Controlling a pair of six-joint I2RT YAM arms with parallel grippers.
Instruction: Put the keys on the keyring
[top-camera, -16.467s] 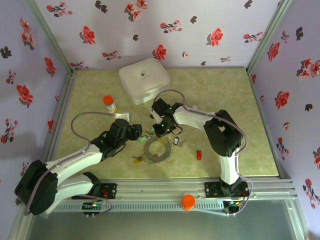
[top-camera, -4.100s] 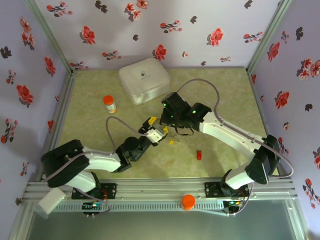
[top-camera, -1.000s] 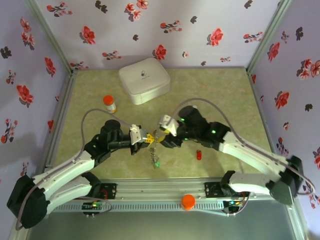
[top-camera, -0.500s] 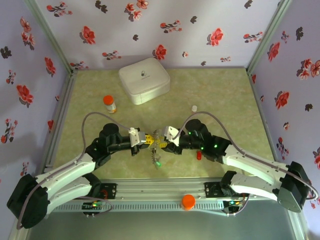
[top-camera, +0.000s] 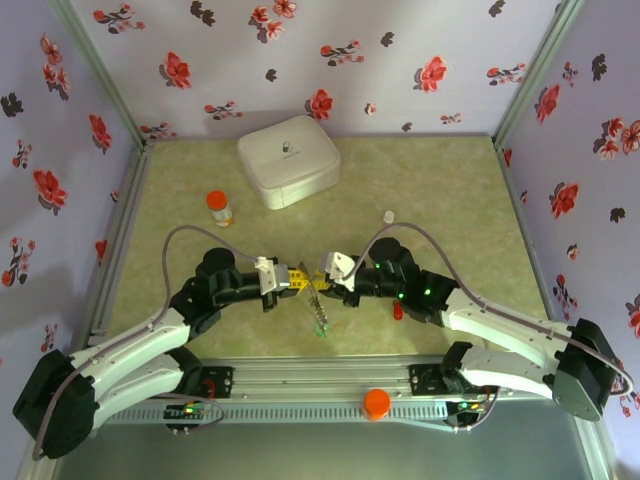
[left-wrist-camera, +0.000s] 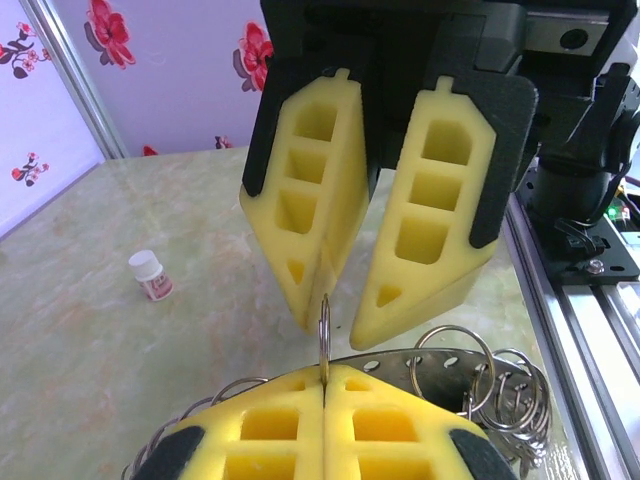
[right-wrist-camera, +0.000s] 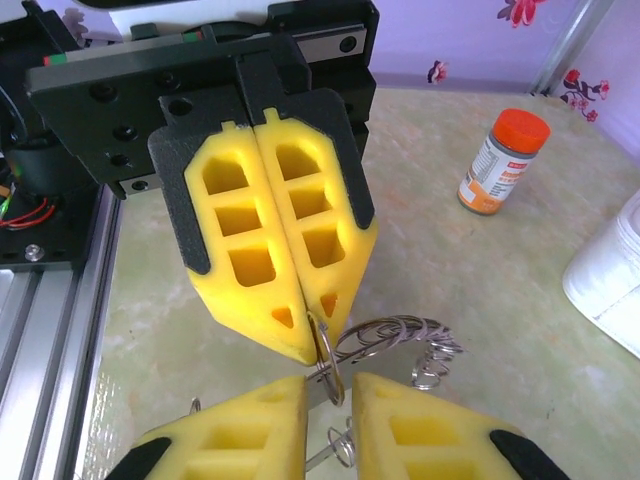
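right gripper (top-camera: 328, 285) has moved in against the left gripper (top-camera: 292, 281), jaws closing, small gap left around a loop. Left is clamped on the keyring (top-camera: 318, 312), dangling between them with a green key (top-camera: 322, 331) lowest.

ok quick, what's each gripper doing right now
left gripper: shut, pinching a wire loop of the keyring.
right gripper: open, jaws slightly apart either side of that same loop.
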